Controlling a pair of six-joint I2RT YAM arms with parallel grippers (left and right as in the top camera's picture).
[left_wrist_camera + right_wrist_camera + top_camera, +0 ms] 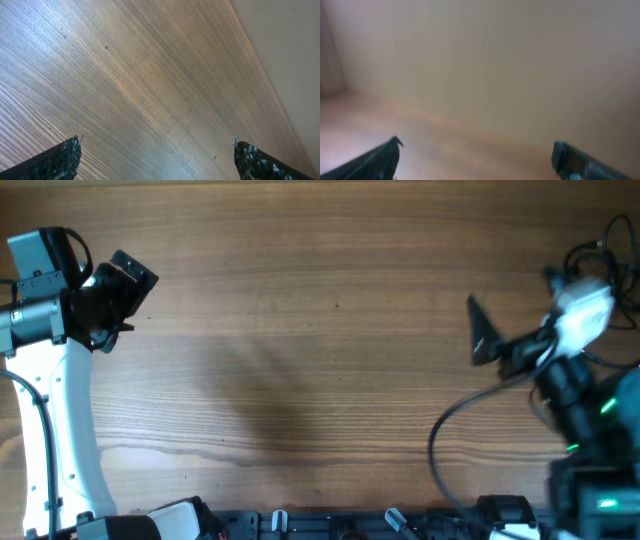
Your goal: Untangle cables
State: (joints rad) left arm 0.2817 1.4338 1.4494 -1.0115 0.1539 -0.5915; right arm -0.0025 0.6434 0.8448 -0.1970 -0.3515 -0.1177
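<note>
Currently no tangle lies on the open wood of the table (320,380): the centre is bare in the overhead view, and neither wrist camera shows a cord. The only candidate for the cables is a set of thin black loops (612,242) at the far right edge, behind the right arm. I cannot tell whether these are the task's cords or the arm's own wiring. The thick black wire (440,445) curving over the wood below the right arm belongs to the rig. Left gripper (120,295) sits at the far left edge, well apart from anything. Its wrist view shows only wood grain and the table's far border, with the two fingertips (72,150) spread to opposite corners, so the jaws stand wide apart and hold nothing. Right gripper (478,332) points in toward the middle of the table from the right. Its camera looks mostly at a blurred pale wall (495,65) with a strip of wood below, which suggests the wrist is tilted up rather than aimed at the surface. Its fingertips (387,155) are likewise spread wide and empty. Judgement: the left arm looks parked and the right arm is moving, both clear of the workspace with jaws ready, and no grasp has begun. Any next move first needs the cables located, likely near the right edge.
</note>
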